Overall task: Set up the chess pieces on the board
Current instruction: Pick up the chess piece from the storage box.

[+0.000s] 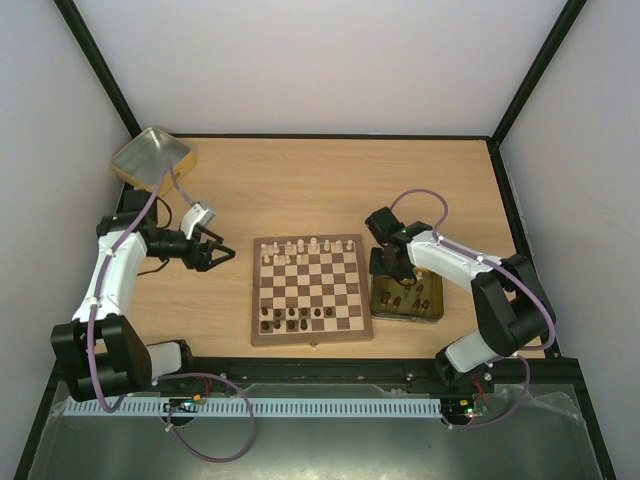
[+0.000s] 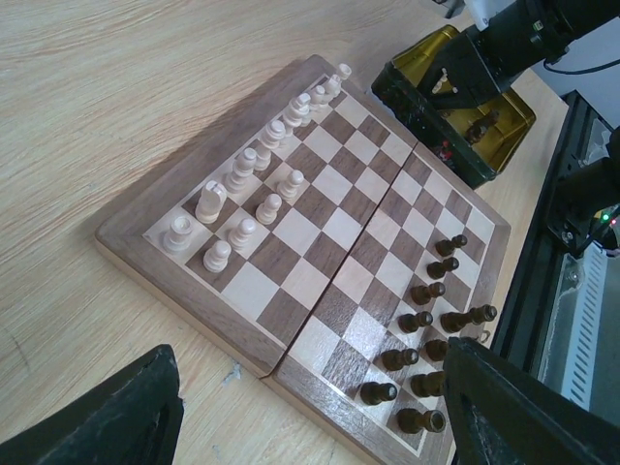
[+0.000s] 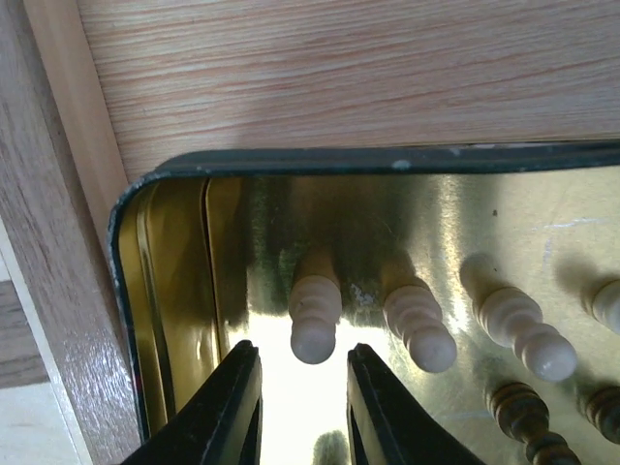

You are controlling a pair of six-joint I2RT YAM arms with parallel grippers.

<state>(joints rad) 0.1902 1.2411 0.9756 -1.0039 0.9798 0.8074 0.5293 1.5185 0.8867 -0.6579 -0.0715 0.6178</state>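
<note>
While the left gripper [image 1: 222, 254] hangs spread wide above the table [image 1: 300, 180] just left of the board [image 1: 312, 285], the right gripper [image 3: 304, 351] is down inside the gold tin [image 1: 436, 310] with its jaws parted.
The board lies mid-table between the arms. Pale pieces [image 1: 300, 250] stand on its two far rows and dark pieces [image 1: 295, 318] on its two near rows, with some squares in those rows unfilled. The gold tin sits right beside the board's right edge. In the wrist view a pale piece [image 3: 315, 315] stands on the tin's floor, its head between the two fingertips with a gap on each side, so nothing is gripped. Other loose pieces [image 3: 513, 325] stand to its right. A second gold tin [image 1: 152, 158] sits at the table's far left corner.
</note>
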